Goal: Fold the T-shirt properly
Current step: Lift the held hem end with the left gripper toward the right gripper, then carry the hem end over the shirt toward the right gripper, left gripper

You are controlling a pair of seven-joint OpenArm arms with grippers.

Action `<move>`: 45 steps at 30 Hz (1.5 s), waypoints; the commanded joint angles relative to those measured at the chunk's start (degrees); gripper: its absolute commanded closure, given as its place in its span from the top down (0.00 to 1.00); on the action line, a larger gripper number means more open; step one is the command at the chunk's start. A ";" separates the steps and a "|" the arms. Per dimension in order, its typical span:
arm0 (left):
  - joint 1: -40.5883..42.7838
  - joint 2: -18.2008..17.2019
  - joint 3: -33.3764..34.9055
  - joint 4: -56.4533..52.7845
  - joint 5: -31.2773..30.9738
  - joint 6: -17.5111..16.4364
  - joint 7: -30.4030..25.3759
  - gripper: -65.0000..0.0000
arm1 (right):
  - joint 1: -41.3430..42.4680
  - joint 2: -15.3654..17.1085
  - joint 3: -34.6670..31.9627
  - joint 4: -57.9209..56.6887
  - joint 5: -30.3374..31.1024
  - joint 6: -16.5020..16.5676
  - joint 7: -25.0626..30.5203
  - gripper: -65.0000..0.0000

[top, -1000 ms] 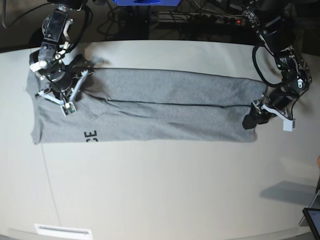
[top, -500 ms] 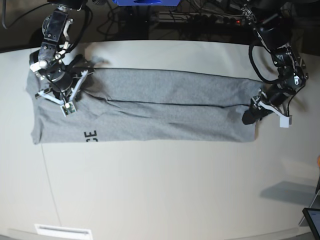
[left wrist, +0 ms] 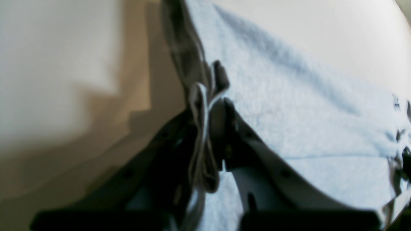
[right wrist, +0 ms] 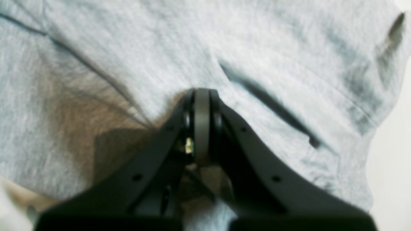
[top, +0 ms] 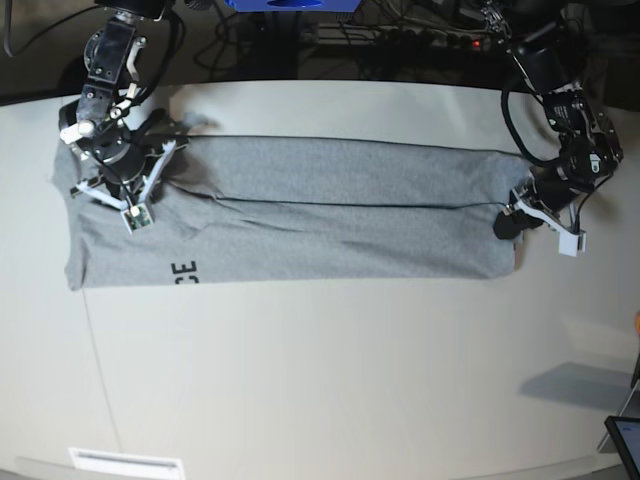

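The heather-grey T-shirt (top: 330,215) lies folded into a long band across the table, with black letters (top: 183,271) showing near its lower left. My left gripper (top: 508,222) is at the band's right end, shut on the shirt's edge; the left wrist view shows folded cloth pinched between its fingers (left wrist: 221,112). My right gripper (top: 150,170) is at the band's left end, shut on a pinch of the T-shirt (right wrist: 257,48), which fills the right wrist view around the closed fingers (right wrist: 201,106).
The pale table (top: 330,380) runs around the shirt. A dark gap with cables (top: 400,40) lies behind the far edge. A small dark device (top: 625,440) sits at the lower right corner.
My left gripper has closed on the shirt's right end. The right gripper and the left end of the shirt have stayed put.
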 commanded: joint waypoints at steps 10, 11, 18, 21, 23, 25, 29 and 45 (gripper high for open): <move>1.42 0.11 8.89 16.45 -1.55 9.44 -1.17 0.00 | -0.30 -0.06 -0.07 0.37 -0.92 0.54 -1.87 0.02; 1.42 0.55 9.68 17.59 -1.55 10.14 -1.17 0.00 | -0.30 -0.06 -0.07 0.37 -0.92 0.54 -1.87 0.02; 2.30 4.33 11.70 25.85 -1.55 15.51 2.61 0.00 | -0.38 -0.06 -0.07 0.37 -1.01 0.54 -1.87 0.02; 2.39 6.79 11.70 29.28 -1.55 15.60 5.43 0.00 | -0.38 -0.06 -0.07 0.37 -1.01 0.54 -1.87 0.02; 2.30 8.55 11.70 30.86 -1.55 15.68 7.27 0.00 | -0.38 -0.06 -0.07 0.37 -1.01 0.54 -1.96 0.02; 2.57 10.13 11.70 32.01 -1.55 15.68 8.33 0.00 | -0.38 -0.06 -0.07 0.37 -1.01 0.54 -1.96 0.02; 2.74 12.59 11.88 32.53 -1.63 15.68 8.42 0.00 | -0.38 -0.06 -0.07 0.37 -0.83 0.54 -2.84 0.02; 3.53 22.09 17.85 32.01 -1.28 17.62 8.42 0.00 | -0.21 -0.06 -0.16 0.28 -0.83 0.54 -3.10 0.02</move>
